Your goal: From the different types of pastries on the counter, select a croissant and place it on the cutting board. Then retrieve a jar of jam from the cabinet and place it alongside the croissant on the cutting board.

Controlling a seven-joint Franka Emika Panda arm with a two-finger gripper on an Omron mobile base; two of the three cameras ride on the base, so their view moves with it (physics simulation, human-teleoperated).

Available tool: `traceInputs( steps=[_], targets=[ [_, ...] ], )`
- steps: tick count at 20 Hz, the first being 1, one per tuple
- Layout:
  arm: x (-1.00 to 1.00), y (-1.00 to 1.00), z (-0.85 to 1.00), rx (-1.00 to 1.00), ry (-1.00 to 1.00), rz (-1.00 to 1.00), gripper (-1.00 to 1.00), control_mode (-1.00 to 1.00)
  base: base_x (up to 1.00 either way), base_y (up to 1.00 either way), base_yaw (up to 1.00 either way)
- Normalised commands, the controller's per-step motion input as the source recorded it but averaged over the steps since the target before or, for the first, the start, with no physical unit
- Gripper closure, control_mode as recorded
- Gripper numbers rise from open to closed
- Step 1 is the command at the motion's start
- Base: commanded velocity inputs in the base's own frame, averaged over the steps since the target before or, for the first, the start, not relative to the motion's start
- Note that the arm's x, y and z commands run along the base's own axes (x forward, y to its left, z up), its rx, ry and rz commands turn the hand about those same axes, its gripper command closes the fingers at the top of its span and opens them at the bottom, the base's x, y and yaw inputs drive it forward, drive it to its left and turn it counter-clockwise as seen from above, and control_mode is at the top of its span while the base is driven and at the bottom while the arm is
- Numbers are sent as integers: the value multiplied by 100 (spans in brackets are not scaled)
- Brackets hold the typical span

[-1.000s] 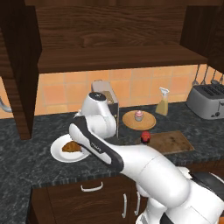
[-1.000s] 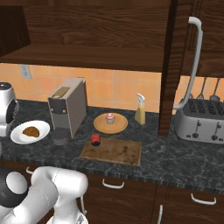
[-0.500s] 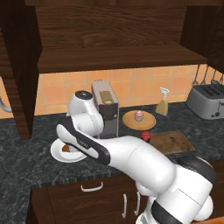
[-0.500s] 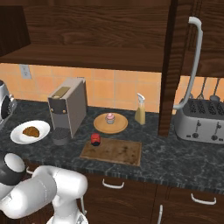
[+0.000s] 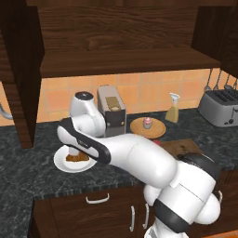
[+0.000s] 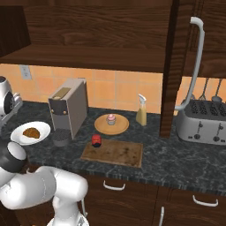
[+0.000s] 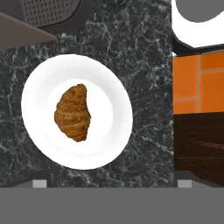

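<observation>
Croissant (image 7: 72, 112) lies left of centre in the hand view on a white plate (image 7: 111, 131); the gripper's opening cannot be told. An off-centre descent could push it off.

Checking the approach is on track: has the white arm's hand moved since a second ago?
Yes. In the left base view the hand has swung left, away from the grey coffee machine, and now sits over the white round plate holding the golden-brown croissant.

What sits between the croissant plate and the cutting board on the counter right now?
In the right base view, the coffee machine stands between the white plate with the croissant and the cutting board; the jam jar sits by the board's far-left corner.
</observation>
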Motion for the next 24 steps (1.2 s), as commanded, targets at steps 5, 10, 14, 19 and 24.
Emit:
traceInputs(
  steps=[5, 10, 14, 19, 24],
  targets=[
    [0, 0, -3, 0, 17, -6, -100, -100, 0, 0, 0],
    [2, 0, -18, 0, 25, -5, -100, -100, 0, 0, 0],
    [24, 9, -13, -3, 9, -8, -100, -100, 0, 0, 0],
    [9, 30, 0, -19, 0, -2, -100, -100, 0, 0, 0],
    [24, 4, 0, -13, 1, 0, -100, -100, 0, 0, 0]
  ],
)
